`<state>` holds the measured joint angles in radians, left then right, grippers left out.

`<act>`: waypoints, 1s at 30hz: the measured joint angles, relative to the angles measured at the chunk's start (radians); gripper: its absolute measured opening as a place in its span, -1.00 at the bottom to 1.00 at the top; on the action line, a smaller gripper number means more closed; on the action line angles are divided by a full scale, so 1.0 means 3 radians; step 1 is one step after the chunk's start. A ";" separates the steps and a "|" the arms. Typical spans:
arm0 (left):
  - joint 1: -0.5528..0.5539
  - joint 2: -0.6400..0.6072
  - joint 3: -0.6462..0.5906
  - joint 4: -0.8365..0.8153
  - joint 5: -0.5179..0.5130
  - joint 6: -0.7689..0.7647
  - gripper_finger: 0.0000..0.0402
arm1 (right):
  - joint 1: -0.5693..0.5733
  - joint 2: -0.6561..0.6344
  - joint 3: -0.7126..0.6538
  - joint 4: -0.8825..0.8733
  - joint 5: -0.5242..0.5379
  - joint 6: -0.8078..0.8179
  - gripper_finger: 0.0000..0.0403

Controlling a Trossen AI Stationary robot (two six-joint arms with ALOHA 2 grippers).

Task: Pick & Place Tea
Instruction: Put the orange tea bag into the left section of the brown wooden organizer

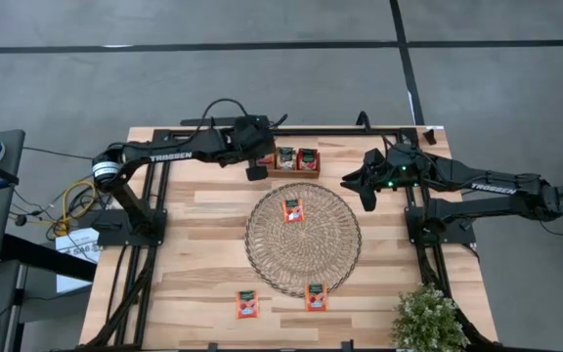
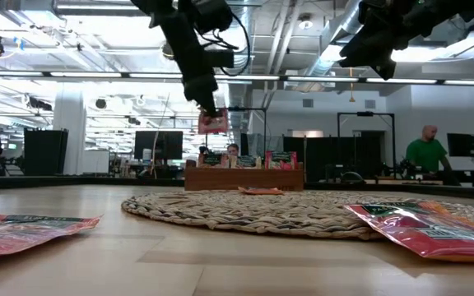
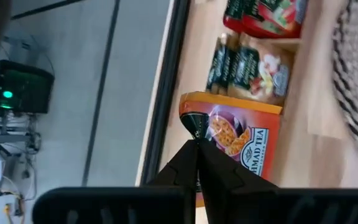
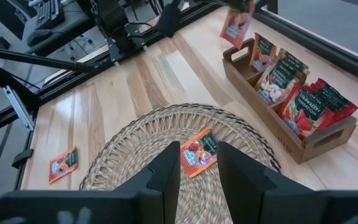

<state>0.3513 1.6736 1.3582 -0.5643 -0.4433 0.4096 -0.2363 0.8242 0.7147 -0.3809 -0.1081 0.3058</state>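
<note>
My left gripper hangs above the left end of the wooden tray, shut on a red-orange tea packet. That packet also shows in the low view and the right wrist view. Several tea packets stand upright in the tray's compartments. One packet lies flat on the round woven mat, another on the mat's near edge, a third on the table. My right gripper waits open, raised at the mat's right far side. My left gripper pinches the packet between its two shut fingers, close to one edge and only a little way in from it. The fingers slant downward from the table's left. The packet hangs below them, lifted clear of tray and table.
A green potted plant stands at the table's near right corner. The tray sits at the far edge, just beyond the mat. Bare wood lies left and right of the mat. People are in the room behind the table.
</note>
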 joint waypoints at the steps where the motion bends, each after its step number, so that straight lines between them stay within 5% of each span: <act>1: -0.0001 0.0025 0.0000 0.0028 -0.0020 0.0005 -1.00 | 0.0000 0.0000 0.0000 0.0000 0.0000 -0.0001 -0.52; 13: -0.0071 0.0483 -0.0001 0.0461 -0.0459 0.0264 -1.00 | 0.0003 -0.0001 -0.0001 0.0000 0.0001 0.0000 -0.52; 30: -0.0031 0.0514 -0.0405 0.0817 -0.0668 0.0385 -1.00 | 0.0003 -0.0001 -0.0001 -0.0002 0.0001 0.0000 -0.52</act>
<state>0.3419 1.8278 1.2367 -0.3192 -0.6438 0.5251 -0.2356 0.8238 0.7143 -0.3816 -0.1078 0.3058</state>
